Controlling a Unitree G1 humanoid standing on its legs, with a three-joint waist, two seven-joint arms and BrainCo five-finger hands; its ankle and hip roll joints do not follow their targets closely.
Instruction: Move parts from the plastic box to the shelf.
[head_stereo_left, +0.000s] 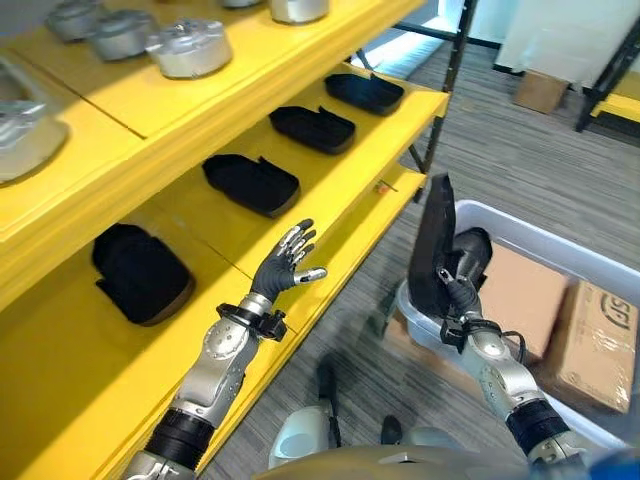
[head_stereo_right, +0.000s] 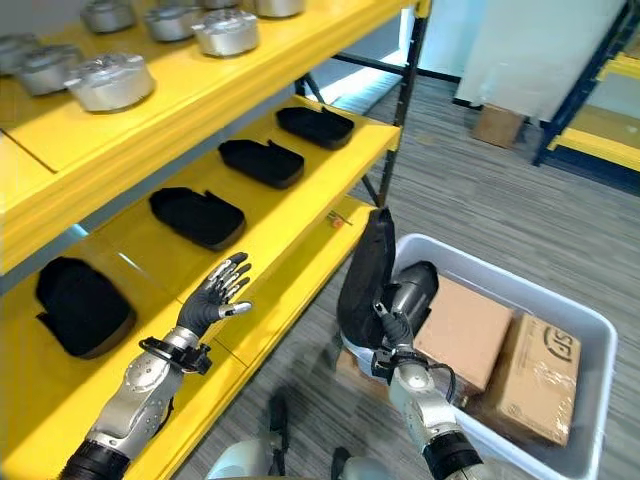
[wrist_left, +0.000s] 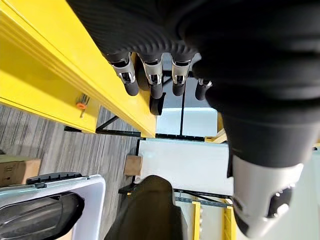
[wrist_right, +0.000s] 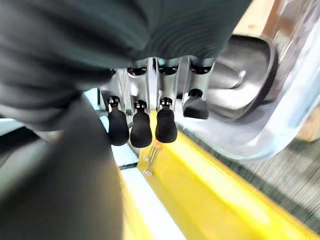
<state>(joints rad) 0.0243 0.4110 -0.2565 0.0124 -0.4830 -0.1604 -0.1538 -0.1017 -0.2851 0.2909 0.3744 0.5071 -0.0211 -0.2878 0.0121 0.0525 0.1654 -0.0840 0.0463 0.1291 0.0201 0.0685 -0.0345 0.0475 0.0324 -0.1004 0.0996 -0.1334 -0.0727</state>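
Note:
My right hand (head_stereo_left: 457, 288) is shut on a flat black part (head_stereo_left: 432, 240) and holds it upright over the near-left corner of the white plastic box (head_stereo_right: 500, 262). In the right wrist view the black part (wrist_right: 60, 190) lies against the fingers (wrist_right: 141, 131). Another dark rounded part (head_stereo_left: 474, 252) sits in the box just behind the hand. My left hand (head_stereo_left: 287, 264) is open with fingers spread and holds nothing. It hovers over the front edge of the yellow shelf (head_stereo_left: 330, 215), between two black parts (head_stereo_left: 140, 272) (head_stereo_left: 252, 183) lying on that level.
More black parts (head_stereo_left: 313, 128) (head_stereo_left: 365, 92) lie further along the same shelf level. Several silver round parts (head_stereo_left: 190, 47) stand on the level above. Two cardboard boxes (head_stereo_left: 525, 300) (head_stereo_left: 600, 345) fill the right part of the plastic box. Grey floor runs between shelf and box.

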